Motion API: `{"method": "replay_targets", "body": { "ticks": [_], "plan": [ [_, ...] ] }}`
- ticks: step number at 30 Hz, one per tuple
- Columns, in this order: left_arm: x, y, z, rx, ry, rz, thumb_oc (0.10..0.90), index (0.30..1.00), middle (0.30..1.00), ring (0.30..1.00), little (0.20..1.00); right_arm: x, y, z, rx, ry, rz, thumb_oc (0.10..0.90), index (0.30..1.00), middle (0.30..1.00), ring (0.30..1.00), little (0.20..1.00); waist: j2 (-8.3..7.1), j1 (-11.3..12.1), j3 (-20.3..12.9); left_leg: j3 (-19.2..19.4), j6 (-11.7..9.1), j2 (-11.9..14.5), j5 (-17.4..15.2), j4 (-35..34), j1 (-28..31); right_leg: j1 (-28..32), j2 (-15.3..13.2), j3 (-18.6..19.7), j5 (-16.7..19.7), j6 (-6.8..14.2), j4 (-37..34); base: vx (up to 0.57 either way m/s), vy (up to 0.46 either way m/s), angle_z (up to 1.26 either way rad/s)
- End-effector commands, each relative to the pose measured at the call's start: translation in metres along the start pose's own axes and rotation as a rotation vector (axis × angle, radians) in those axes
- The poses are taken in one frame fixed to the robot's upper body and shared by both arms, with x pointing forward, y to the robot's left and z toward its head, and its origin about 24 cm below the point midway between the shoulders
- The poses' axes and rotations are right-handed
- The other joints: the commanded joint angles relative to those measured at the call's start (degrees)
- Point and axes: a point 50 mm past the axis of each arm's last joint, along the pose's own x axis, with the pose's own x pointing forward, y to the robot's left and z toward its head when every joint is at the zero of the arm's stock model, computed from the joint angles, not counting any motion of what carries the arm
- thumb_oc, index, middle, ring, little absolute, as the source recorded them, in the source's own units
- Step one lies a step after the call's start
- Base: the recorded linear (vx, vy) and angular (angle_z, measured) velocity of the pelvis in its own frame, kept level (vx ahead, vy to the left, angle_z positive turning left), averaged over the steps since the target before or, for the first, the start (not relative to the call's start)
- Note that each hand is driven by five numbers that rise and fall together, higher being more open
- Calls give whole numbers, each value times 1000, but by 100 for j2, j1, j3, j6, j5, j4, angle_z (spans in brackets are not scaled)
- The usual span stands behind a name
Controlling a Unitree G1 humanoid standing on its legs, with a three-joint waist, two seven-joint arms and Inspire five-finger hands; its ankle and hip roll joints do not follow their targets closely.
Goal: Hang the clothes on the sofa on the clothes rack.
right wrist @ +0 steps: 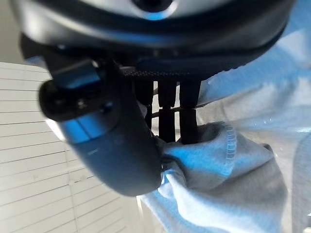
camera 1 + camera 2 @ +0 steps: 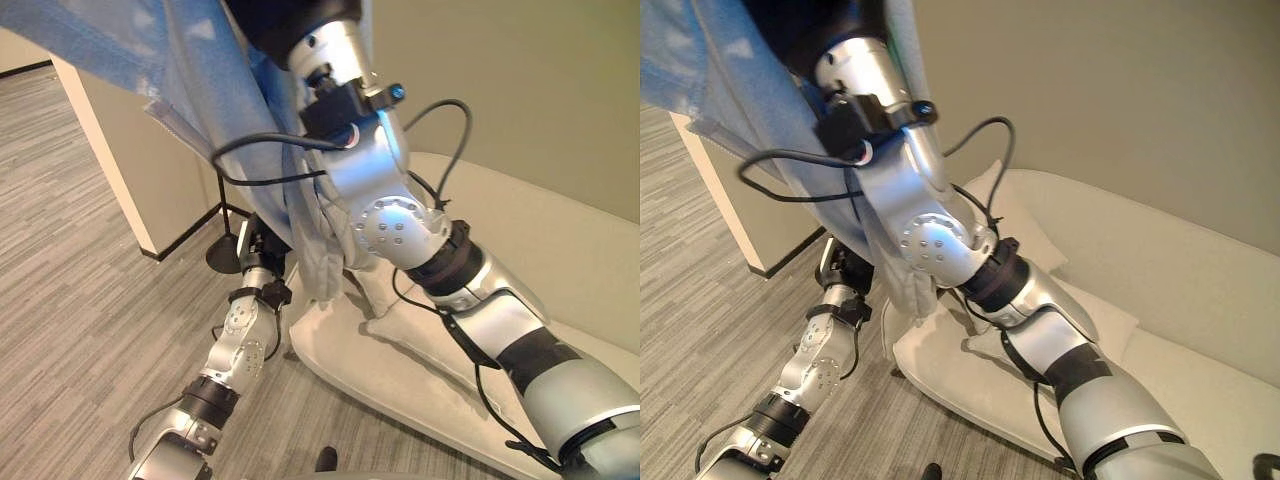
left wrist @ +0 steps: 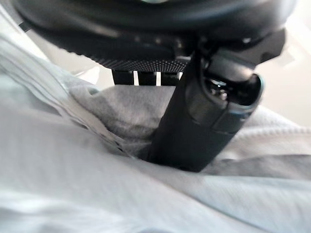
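Observation:
A light blue garment (image 2: 190,70) hangs from high up, and its lower part drapes down in front of the cream sofa (image 2: 560,230). My right hand (image 1: 112,145) is raised at the top of the eye views. It is shut on a bunched fold of the garment (image 1: 218,174), pinched between thumb and fingers. My left hand (image 2: 262,243) reaches up from the lower left to the garment's lower part. In its wrist view the left hand's thumb (image 3: 199,121) presses into the pale cloth (image 3: 73,170) against the fingers, closing on a fold.
A black stand's round base with a thin pole (image 2: 224,255) stands on the grey wood-look floor beside a beige partition wall (image 2: 130,170). A cream seat cushion (image 2: 400,370) lies below the arms. The sofa back runs off to the right.

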Motion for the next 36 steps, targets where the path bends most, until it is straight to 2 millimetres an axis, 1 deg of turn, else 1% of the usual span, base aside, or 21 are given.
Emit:
{"method": "replay_targets", "body": {
  "ticks": [1, 3, 8, 9, 10, 11, 14, 15, 16, 19, 21, 24, 25, 26, 27, 29, 30, 32, 34, 35, 36],
  "plan": [
    [6, -18, 60, -44, -335, -89, 400, 300, 300, 300, 300, 11, 14, 42, -42, -191, 140, 400, 300, 300, 300, 300, 43, 254, -477, -288, -29, 174, 129, -255, -110, 698, -375, 253, -625, 534, 22, 0, 0, 0],
    [4, -14, 66, -31, -366, -74, 400, 300, 300, 300, 300, 6, 11, 44, -59, -180, 150, 400, 300, 300, 300, 300, 41, 270, -474, -303, -33, 177, 130, -255, -116, 699, -374, 236, -630, 533, 22, 0, 0, 0],
    [-20, 17, 115, 65, -609, 47, 400, 300, 300, 300, 300, -28, -5, 52, -222, -26, 211, 400, 300, 300, 300, 300, 29, 406, -394, -386, -53, 188, 156, -255, -156, 713, -372, 146, -651, 544, 22, 11, -14, 10],
    [-20, 17, 115, 65, -609, 47, 400, 300, 300, 300, 300, -28, -5, 51, -222, -26, 211, 400, 300, 300, 300, 300, 30, 407, -395, -387, -54, 189, 156, -255, -155, 714, -371, 145, -652, 544, 22, 13, -2, 14],
    [-28, 25, 127, 101, -669, 77, 400, 300, 300, 300, 300, -36, -7, 53, -281, 27, 236, 400, 300, 300, 300, 300, 20, 440, -361, -411, -63, 193, 165, -255, -169, 706, -373, 120, -655, 553, 22, 26, -8, 11],
    [-43, 34, 145, 171, -764, 112, 400, 300, 300, 300, 300, -52, -11, 55, -391, 144, 287, 400, 300, 300, 300, 300, -5, 517, -311, -436, -76, 220, 159, -255, -185, 710, -373, 74, -667, 568, 22, 42, -10, 8],
    [-64, 47, 162, 296, -858, 183, 400, 300, 300, 300, 300, -77, -22, 60, -530, 265, 299, 400, 300, 300, 300, 300, 39, 684, -219, -445, -30, 274, 137, -255, -163, 728, -364, 55, -696, 591, 22, 30, 6, 7],
    [-64, 47, 162, 296, -857, 183, 400, 300, 300, 300, 300, -77, -22, 60, -531, 265, 298, 400, 300, 300, 300, 300, 39, 689, -219, -443, -30, 275, 136, -255, -160, 730, -363, 57, -696, 591, 22, -6, 42, 2],
    [-75, 54, 176, 392, -920, 223, 400, 300, 300, 300, 300, -91, -32, 66, -625, 327, 285, 400, 300, 300, 300, 300, 94, 825, -46, -418, 32, 280, 224, -255, -215, 740, -405, 26, -733, 617, 22, -65, 46, 2],
    [-82, 61, 188, 471, -984, 277, 400, 300, 300, 300, 300, -116, -50, 76, -724, 383, 204, 400, 300, 300, 300, 300, 125, 1047, 384, -74, -67, 65, 231, 520, -918, 806, -681, -246, -763, 672, 22, -144, 79, 17],
    [-86, 69, 193, 533, -1001, 329, 400, 300, 300, 300, 300, -130, -54, 79, -810, 424, 184, 400, 300, 300, 300, 300, 179, 1087, 470, 237, -106, 192, 304, 705, -1208, 816, -807, -412, -795, 753, 22, -67, 160, 72],
    [-96, 83, 202, 641, -1021, 410, 400, 300, 300, 300, 300, -146, -56, 79, -875, 475, 175, 400, 300, 300, 300, 300, 208, 1081, 459, 341, -159, 609, 507, 270, -1131, 808, -970, -370, -760, 889, 22, 31, 246, 53],
    [-98, 85, 205, 677, -1031, 431, 400, 300, 300, 300, 300, -149, -54, 80, -903, 482, 186, 400, 300, 300, 300, 300, 199, 1070, 453, 326, -208, 818, 670, 95, -1094, 794, -1053, -348, -746, 930, 22, 18, 171, 25],
    [-98, 85, 205, 680, -1032, 432, 400, 300, 300, 300, 300, -149, -54, 80, -904, 481, 184, 400, 300, 300, 300, 300, 199, 1073, 444, 329, -220, 837, 706, 27, -1061, 795, -1037, -350, -750, 926, 22, 6, 384, 10],
    [-95, 83, 208, 703, -1056, 444, 400, 300, 300, 300, 300, -155, -54, 83, -959, 474, 176, 400, 300, 300, 300, 300, 160, 976, 515, 457, -363, 1364, 1063, -254, -1176, 811, -1264, -398, -744, 1036, 22, 1, 380, 8],
    [-93, 82, 207, 710, -1067, 453, 400, 300, 300, 300, 300, -161, -55, 89, -1057, 470, 157, 400, 300, 300, 300, 300, 167, 866, 560, 626, -498, 1684, 1239, -255, -1402, 874, -1413, -463, -755, 1119, 34, 25, 448, 37],
    [-93, 84, 206, 705, -1064, 464, 400, 300, 300, 300, 300, -167, -56, 93, -1115, 475, 127, 400, 300, 300, 300, 300, 211, 843, 531, 625, -581, 1765, 1303, -255, -1468, 916, -1462, -504, -759, 1156, 40, 79, 473, 47],
    [-91, 88, 201, 710, -1042, 477, 400, 300, 300, 300, 300, -179, -62, 101, -1204, 478, 49, 400, 300, 300, 300, 300, 371, 758, 402, 590, -660, 1739, 1307, -255, -1435, 1015, -1642, -566, -693, 1257, 56, 109, 560, 36],
    [-96, 91, 195, 743, -1003, 483, 400, 300, 300, 300, 300, -201, -71, 111, -1307, 479, -104, 400, 300, 300, 300, 300, 493, 641, 262, 610, -635, 1626, 1076, -192, -1287, 1132, -1990, -606, -476, 1412, 74, 104, 550, 12],
    [-96, 90, 195, 745, -997, 475, 400, 300, 300, 300, 300, -204, -70, 112, -1312, 482, -113, 400, 300, 300, 300, 300, 459, 668, 257, 612, -616, 1586, 1052, -178, -1271, 1166, -2027, -618, -461, 1439, 55, 57, 609, -6],
    [-88, 91, 191, 776, -964, 468, 400, 300, 300, 300, 300, -228, -76, 110, -1367, 448, -295, 400, 300, 300, 300, 300, 334, 652, 314, 606, -463, 1108, 637, 340, -1360, 1197, -2537, -688, 3, 1482, 185, 40, 492, 1]
  ]
}}
